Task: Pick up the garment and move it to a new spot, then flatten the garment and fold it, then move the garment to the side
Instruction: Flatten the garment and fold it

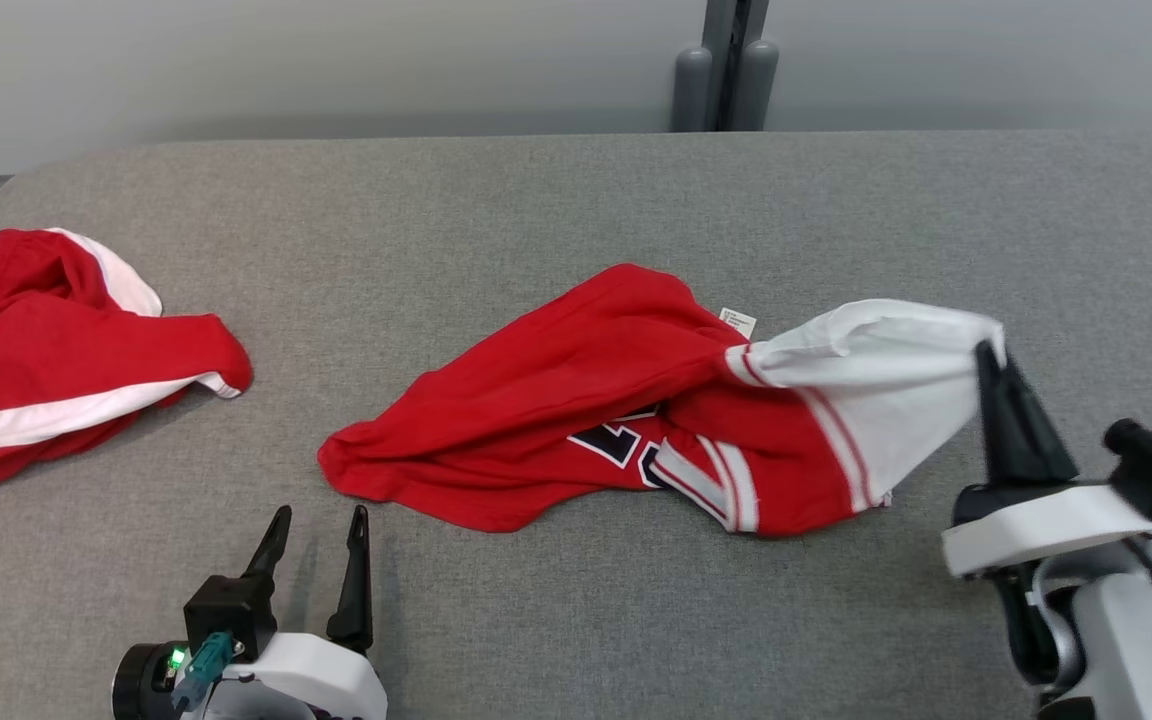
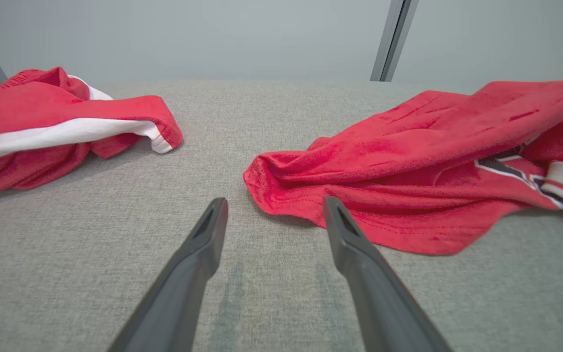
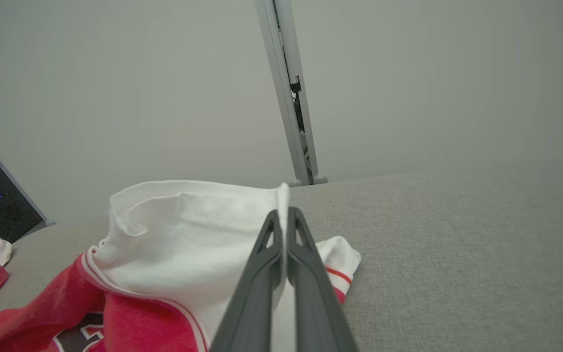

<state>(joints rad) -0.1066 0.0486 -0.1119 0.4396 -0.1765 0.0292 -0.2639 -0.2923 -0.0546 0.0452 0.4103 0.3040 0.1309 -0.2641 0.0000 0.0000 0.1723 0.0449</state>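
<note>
Your right gripper (image 1: 988, 352) clamped on the white sleeve (image 1: 886, 380) of the shirt (image 1: 556, 390) — left gripper (image 1: 321, 512) spread wide, empty, near its red hem (image 1: 341, 462).

My head camera looked down over the bench (image 1: 536, 200); my wrist cameras sat low, facing its far edge, sharing the garment (image 1: 556, 400).

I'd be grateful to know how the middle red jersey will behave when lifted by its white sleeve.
Probably floppy: the red jersey lies in soft folds, so it should drape. Likely light: its white sleeve tents up where the right gripper pinches it. That narrow hold might slip.
</note>
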